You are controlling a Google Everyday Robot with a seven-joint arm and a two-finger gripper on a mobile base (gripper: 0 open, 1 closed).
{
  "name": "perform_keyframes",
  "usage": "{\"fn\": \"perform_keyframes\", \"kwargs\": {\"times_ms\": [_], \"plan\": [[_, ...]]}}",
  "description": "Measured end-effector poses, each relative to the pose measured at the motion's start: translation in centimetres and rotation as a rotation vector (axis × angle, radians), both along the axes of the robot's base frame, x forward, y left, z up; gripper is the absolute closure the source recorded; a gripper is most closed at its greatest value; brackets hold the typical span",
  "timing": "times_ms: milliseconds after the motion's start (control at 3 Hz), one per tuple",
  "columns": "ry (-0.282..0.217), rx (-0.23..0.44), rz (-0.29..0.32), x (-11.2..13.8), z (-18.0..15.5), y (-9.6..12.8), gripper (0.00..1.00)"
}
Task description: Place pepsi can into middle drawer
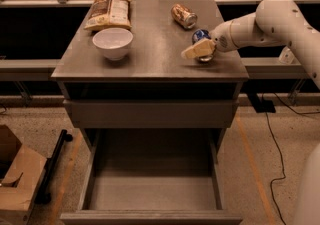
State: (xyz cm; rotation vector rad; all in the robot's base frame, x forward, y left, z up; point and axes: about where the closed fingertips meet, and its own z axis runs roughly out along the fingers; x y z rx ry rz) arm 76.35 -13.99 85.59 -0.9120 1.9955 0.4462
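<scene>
The pepsi can (200, 35), dark blue with a silver end, lies on the grey cabinet top (150, 54) near its right edge. My gripper (196, 50), cream-coloured on a white arm reaching in from the right, sits right at the can and covers its front side. I cannot tell whether it has hold of the can. The middle drawer (150, 191) is pulled out wide at the bottom, a long grey tray with low walls and nothing in it.
A copper-brown can (183, 15) lies at the back of the top. A white bowl (113, 43) and a snack bag (109, 12) sit on the left. A closed drawer front (150, 113) is above the open one. A cardboard box (15, 179) stands on the floor at the left.
</scene>
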Motion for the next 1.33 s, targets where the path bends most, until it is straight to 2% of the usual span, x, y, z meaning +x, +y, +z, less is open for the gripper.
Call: {"fn": "perform_keyframes", "kwargs": {"times_ms": [333, 667, 1000, 1333], "plan": [[-0.003, -0.008, 0.040, 0.3, -0.3, 1.8, 0.41], [-0.012, -0.023, 0.077, -0.7, -0.1, 3.1, 0.64], [-0.045, -0.072, 0.114, -3.3, 1.5, 3.5, 0.87], [-0.073, -0.167, 0.147, -7.5, 4.0, 3.0, 1.00]]}}
